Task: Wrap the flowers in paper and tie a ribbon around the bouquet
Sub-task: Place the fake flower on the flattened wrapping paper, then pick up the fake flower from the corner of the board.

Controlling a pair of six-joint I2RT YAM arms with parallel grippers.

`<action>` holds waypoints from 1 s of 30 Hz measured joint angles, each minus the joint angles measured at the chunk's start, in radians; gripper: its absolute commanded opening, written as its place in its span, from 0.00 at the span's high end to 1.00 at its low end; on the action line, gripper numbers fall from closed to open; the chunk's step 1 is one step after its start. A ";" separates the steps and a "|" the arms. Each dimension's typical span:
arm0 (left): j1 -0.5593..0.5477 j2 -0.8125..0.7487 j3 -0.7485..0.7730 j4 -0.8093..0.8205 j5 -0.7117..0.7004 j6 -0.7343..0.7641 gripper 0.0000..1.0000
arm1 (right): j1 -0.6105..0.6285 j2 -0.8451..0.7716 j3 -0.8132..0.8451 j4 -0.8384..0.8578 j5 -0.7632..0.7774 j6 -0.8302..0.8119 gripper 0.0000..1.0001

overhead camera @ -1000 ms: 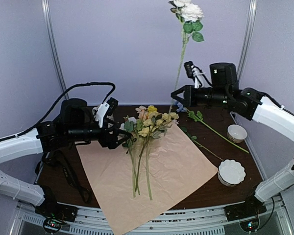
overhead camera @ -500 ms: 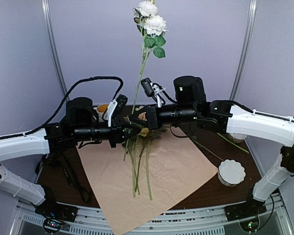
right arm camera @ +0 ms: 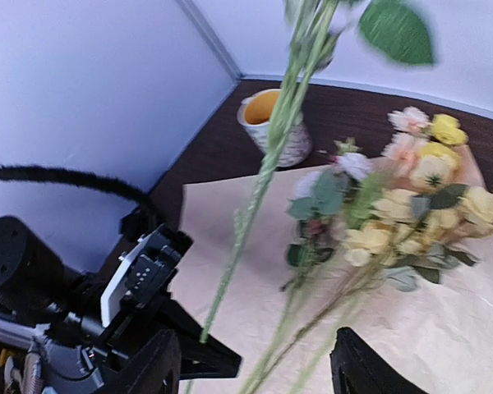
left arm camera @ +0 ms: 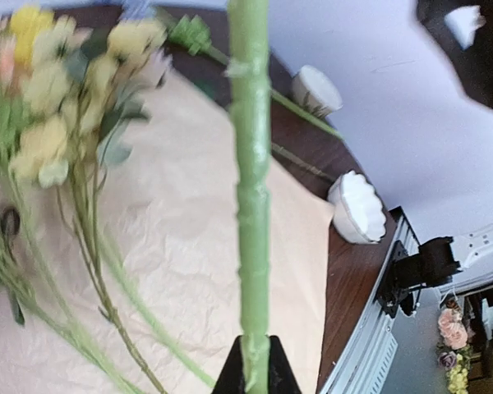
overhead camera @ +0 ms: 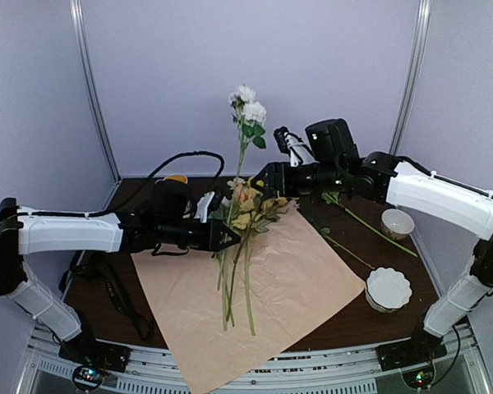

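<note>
From above, your left gripper (overhead camera: pixel 228 237) is pinched shut on the rose (overhead camera: pixel 246 111), which stands upright over the flowers (overhead camera: pixel 251 205) lying on the paper (overhead camera: pixel 312 279). Right gripper (overhead camera: pixel 267 185) is parted and empty.
Left wrist: the stem (left arm camera: pixel 251 205) is thin and light, likely top-heavy, so keep your hold low.
Right wrist: jaws wide, nothing between. The paper looks flimsy.

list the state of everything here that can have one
white rose, upright, held low on its stem
left gripper, shut on the white rose
right gripper, open, holding nothing
flowers, lying loose on the paper, unwrapped
paper, spread flat, peach side up
mug, upright
bowls, upright on the table
</note>
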 measured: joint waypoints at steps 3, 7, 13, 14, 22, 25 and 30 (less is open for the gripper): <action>0.017 0.092 -0.035 -0.007 0.030 -0.109 1.00 | -0.084 -0.003 -0.031 -0.066 0.069 0.010 0.35; 0.018 0.176 -0.051 -0.042 0.056 -0.191 1.00 | -0.151 -0.004 -0.104 -0.142 0.132 0.013 0.34; 0.018 0.231 -0.046 -0.045 0.065 -0.230 0.58 | -0.209 -0.003 -0.122 -0.265 0.163 -0.047 0.28; 0.017 0.232 -0.044 -0.052 0.060 -0.233 0.52 | -0.222 0.002 -0.115 -0.291 0.167 -0.065 0.29; -0.016 0.172 -0.014 -0.163 -0.056 -0.231 0.23 | -0.394 0.186 0.036 -0.570 0.233 -0.252 0.29; -0.035 0.113 -0.006 -0.226 -0.119 -0.225 0.19 | -0.424 0.320 0.089 -0.683 0.277 -0.322 0.30; -0.062 0.066 0.064 -0.305 -0.185 -0.196 0.19 | -0.461 0.469 0.159 -0.775 0.307 -0.387 0.39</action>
